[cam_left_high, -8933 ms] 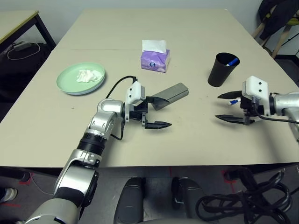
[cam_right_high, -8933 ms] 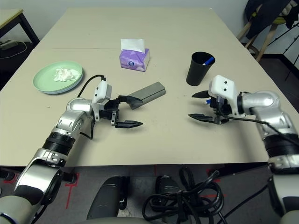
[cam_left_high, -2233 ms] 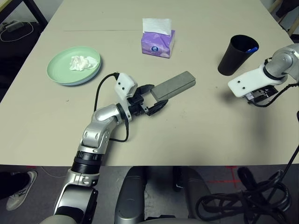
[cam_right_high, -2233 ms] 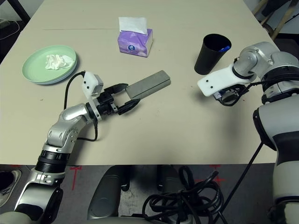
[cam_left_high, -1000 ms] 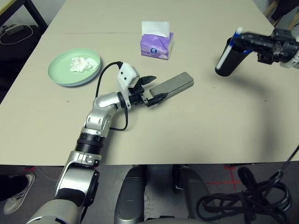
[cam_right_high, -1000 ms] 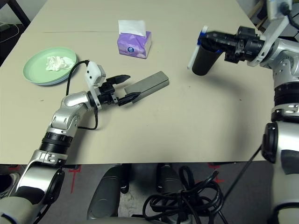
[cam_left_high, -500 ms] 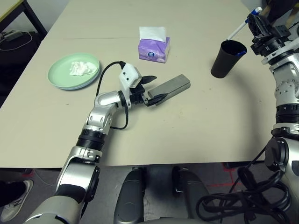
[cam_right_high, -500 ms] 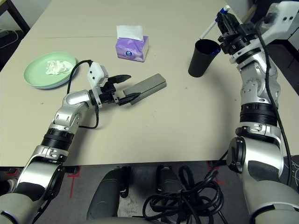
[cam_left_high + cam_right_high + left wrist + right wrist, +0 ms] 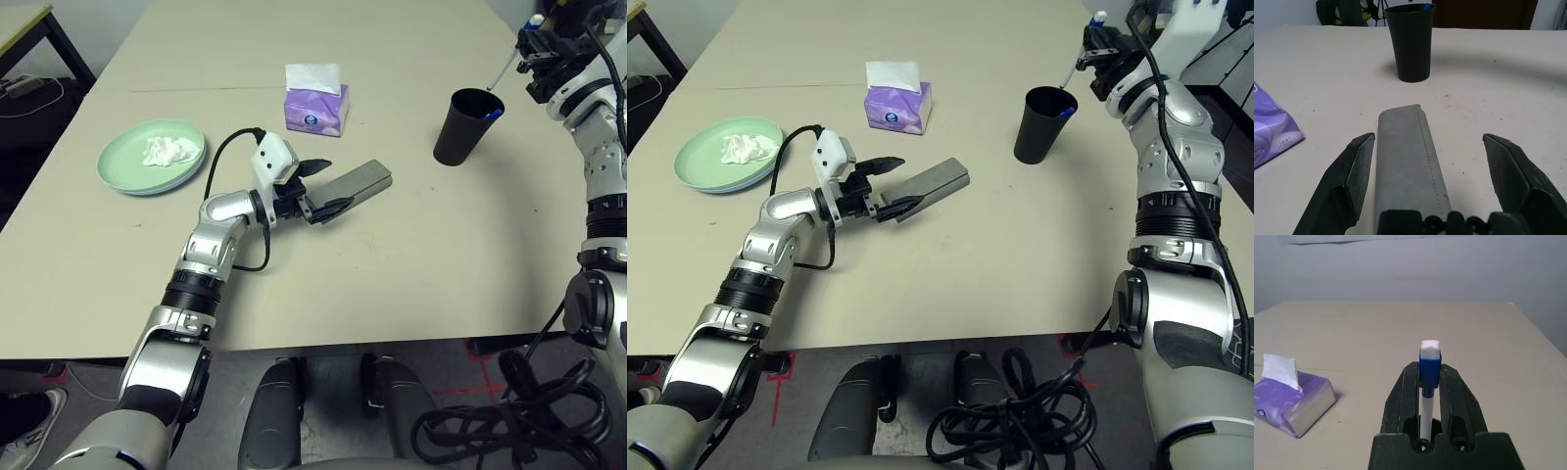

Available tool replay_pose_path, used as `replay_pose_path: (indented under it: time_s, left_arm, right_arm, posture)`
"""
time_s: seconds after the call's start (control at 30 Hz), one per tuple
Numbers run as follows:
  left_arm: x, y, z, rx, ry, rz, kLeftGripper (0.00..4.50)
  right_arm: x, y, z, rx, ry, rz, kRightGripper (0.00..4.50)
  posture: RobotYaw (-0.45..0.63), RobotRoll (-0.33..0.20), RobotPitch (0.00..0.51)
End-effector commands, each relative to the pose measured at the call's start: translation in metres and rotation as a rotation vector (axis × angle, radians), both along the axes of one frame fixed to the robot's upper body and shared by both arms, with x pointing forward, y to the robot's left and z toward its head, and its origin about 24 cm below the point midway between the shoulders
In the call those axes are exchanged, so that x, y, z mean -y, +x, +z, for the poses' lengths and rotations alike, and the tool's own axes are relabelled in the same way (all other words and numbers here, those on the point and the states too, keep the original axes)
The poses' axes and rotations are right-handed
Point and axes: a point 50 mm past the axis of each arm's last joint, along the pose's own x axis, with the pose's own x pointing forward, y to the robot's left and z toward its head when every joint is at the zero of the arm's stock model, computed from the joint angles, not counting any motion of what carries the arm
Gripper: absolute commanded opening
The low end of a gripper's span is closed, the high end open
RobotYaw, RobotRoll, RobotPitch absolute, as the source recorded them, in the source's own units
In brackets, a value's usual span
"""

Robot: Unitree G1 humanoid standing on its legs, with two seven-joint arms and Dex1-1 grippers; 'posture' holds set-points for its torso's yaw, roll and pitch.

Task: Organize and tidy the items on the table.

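Beige worktop (image 9: 323, 294); black cup (image 9: 467, 127) near right edge. My right gripper (image 9: 1430, 377) pinches white-blue pen (image 9: 1426, 416), tip seemingly at cup mouth; next, align, lower, release. Left gripper (image 9: 1429, 142) spread wide around grey case (image 9: 1406, 161), mid-worktop, not gripping.

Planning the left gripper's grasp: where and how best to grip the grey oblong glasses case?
Probably mid-body, across the narrow width, fingers along both long sides. The grey oblong glasses case lies flat, its near end between the open left gripper's fingers, so advance lengthwise.
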Motion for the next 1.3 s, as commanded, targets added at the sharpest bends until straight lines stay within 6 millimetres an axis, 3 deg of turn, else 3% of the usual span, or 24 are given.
replay_pose_path:
  time_s: [0.03, 0.27, 0.63, 0.8, 0.9, 1.03, 1.2, 1.3]
  left_arm:
    - [0.003, -0.001, 0.001, 0.003, 0.01, -0.015, 4.5]
    - [0.002, -0.002, 0.002, 0.001, 0.01, -0.01, 4.5]
    - [0.001, -0.002, 0.001, -0.004, 0.011, -0.008, 4.5]
    - [0.001, 0.0, -0.001, -0.013, 0.012, 0.023, 4.5]
    - [0.0, 0.002, 0.0, -0.008, 0.011, 0.058, 4.5]
    - [-0.004, 0.008, 0.005, -0.001, -0.062, 0.195, 4.5]
    - [-0.019, 0.019, 0.017, 0.041, -0.222, 0.471, 4.5]
    - [-0.042, 0.023, 0.022, 0.062, -0.36, 0.715, 4.5]
  right_arm:
    - [-0.001, -0.002, 0.007, 0.002, -0.013, 0.004, 0.42]
    - [0.0, -0.001, 0.005, -0.022, -0.041, -0.008, 0.42]
    - [-0.001, -0.001, 0.001, -0.038, -0.035, -0.008, 4.47]
    - [-0.004, -0.004, -0.006, -0.03, -0.026, 0.018, 4.47]
    - [-0.01, -0.013, -0.012, 0.095, -0.062, 0.106, 4.47]
    - [-0.016, -0.032, -0.042, 0.216, -0.047, 0.217, 4.47]
    - [-0.008, -0.046, -0.08, 0.215, -0.034, 0.076, 4.47]
    - [-0.005, -0.056, -0.113, 0.135, 0.022, -0.041, 4.47]
  posture:
    - [0.05, 0.0, 0.123]
    - [0.05, 0.0, 0.125]
    - [0.05, 0.0, 0.127]
    - [0.05, 0.0, 0.123]
    - [0.05, 0.0, 0.121]
    - [0.04, 0.0, 0.121]
    - [0.03, 0.0, 0.124]
    - [0.03, 0.0, 0.123]
